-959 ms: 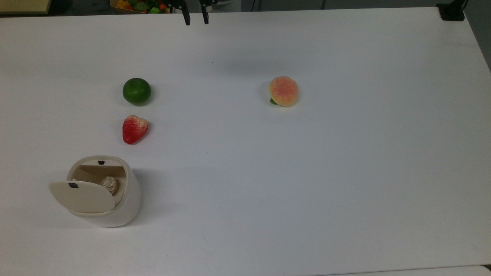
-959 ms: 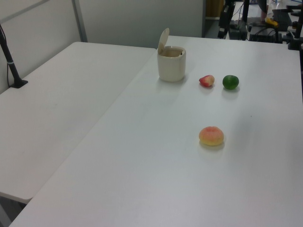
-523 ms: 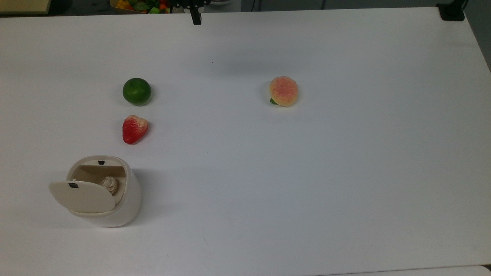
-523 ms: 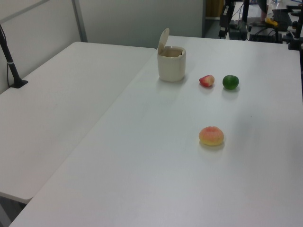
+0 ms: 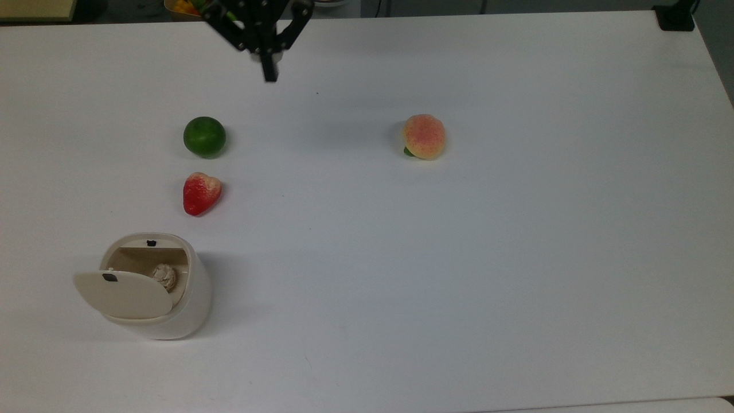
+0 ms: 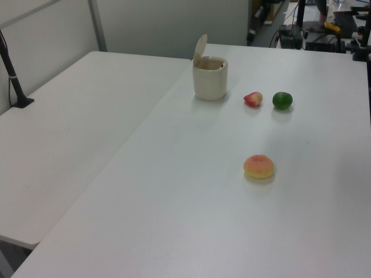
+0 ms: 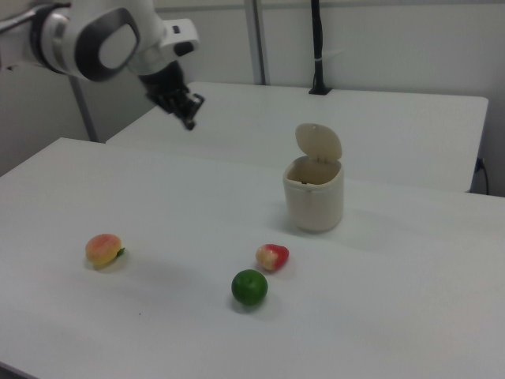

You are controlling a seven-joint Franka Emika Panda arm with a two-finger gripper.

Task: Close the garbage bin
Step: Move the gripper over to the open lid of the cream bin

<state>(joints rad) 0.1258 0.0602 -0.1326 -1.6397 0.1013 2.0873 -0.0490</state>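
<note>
The small cream-white plastic garbage bin [image 5: 157, 287] stands near the lower left corner of the top view, on the white table [image 5: 459, 258]. Its flat beige hinged lid [image 5: 123, 293] is tipped up and open, a small black tab showing on it. Inside lies a crumpled, pale wad of paper [image 5: 165, 276].

The black two-finger gripper [image 5: 269, 73] hangs above the far edge of the table, well apart from the bin, its fingers pressed together with nothing between them. In the right view the gripper [image 7: 189, 120] sits high at the right view's left, with the bin [image 7: 314, 192] off toward the middle.

Between them rest a red strawberry-shaped toy [image 5: 200, 193] and a round green lime-like fruit [image 5: 204, 136]; a peach-coloured fruit [image 5: 424, 136] lies apart, toward the top view's right. A second white table [image 6: 75, 133] adjoins this one, with a black post [image 6: 13, 72] clamped to it.
</note>
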